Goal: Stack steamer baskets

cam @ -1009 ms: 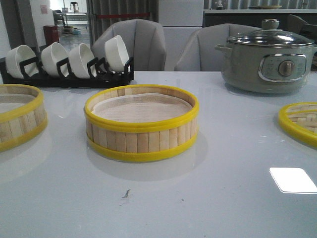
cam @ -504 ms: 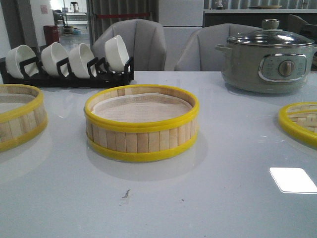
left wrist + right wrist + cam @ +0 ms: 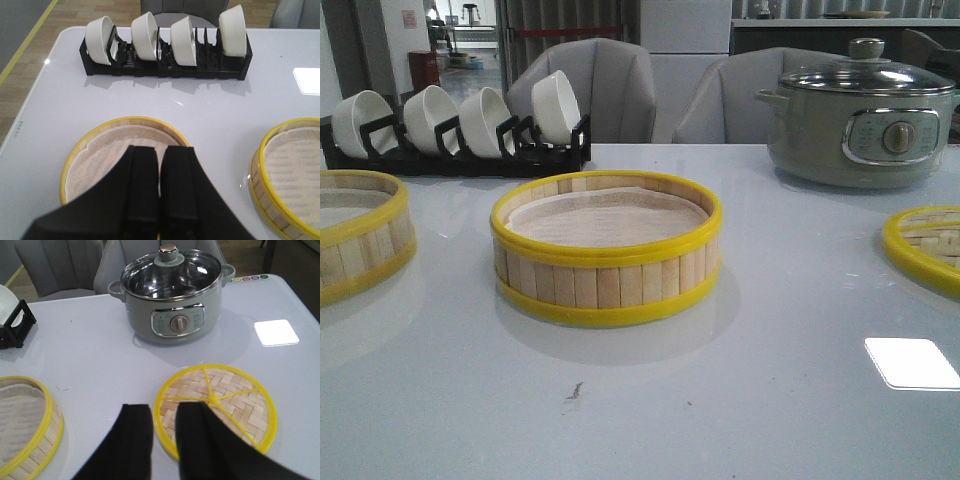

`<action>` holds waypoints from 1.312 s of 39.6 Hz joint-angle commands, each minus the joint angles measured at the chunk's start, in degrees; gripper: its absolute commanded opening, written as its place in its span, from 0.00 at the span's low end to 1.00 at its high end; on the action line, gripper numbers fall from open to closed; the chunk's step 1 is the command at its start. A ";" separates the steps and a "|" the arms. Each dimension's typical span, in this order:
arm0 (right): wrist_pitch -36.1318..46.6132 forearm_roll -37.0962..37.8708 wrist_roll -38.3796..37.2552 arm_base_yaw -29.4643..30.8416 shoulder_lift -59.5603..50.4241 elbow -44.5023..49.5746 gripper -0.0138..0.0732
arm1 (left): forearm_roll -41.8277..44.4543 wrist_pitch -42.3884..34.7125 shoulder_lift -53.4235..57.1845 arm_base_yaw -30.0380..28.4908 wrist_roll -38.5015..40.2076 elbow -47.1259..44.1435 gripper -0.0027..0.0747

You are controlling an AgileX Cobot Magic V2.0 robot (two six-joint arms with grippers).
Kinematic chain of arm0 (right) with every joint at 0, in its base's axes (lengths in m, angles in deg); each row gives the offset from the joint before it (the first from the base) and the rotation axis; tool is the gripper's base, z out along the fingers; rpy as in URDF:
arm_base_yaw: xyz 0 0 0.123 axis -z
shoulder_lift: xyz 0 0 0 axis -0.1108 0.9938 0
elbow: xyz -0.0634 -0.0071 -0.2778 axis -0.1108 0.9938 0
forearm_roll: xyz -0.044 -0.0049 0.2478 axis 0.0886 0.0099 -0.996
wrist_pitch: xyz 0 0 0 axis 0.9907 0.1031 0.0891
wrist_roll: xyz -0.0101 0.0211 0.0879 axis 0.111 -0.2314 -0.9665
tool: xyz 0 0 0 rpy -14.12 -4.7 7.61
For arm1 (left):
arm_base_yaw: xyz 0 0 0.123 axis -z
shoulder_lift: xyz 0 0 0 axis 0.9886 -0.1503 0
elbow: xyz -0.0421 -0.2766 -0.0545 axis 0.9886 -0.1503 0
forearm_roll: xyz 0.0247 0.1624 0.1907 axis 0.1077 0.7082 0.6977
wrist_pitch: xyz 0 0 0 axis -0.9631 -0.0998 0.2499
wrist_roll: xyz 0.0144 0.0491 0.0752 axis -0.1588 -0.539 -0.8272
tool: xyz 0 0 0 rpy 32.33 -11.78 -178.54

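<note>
While bowl rack (image 3: 455, 135) and pot (image 3: 860, 115) stand behind baskets (image 3: 605, 248), left fingers (image 3: 142, 190) closed, right fingers (image 3: 137, 440) parted.

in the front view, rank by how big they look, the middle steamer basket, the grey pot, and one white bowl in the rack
1. Middle steamer basket, widest in view, though nearest the camera.
2. Grey pot, somewhat narrower, farther back.
3. White bowl, clearly smallest.

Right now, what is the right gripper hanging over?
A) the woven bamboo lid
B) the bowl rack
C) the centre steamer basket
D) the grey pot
A: in the right wrist view the right gripper hangs above the near edge of the woven bamboo lid, with the grey pot farther back on the table.
</note>
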 commanded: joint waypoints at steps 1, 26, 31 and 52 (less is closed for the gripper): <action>4.35 1.21 0.78 0.13 0.00 -2.12 0.64 | -0.40 -5.74 0.64 0.41 0.21 1.82 0.18; 4.35 1.15 0.73 0.13 0.00 -2.08 0.64 | -5.71 -0.12 -12.37 0.41 0.21 1.82 0.65; 4.35 1.15 0.73 0.13 0.14 -2.08 0.64 | -7.96 -0.69 -17.72 0.82 0.21 2.76 0.65; 4.46 1.15 0.73 0.13 1.20 -2.08 0.64 | -7.29 -3.78 -38.78 8.06 -0.64 13.08 0.65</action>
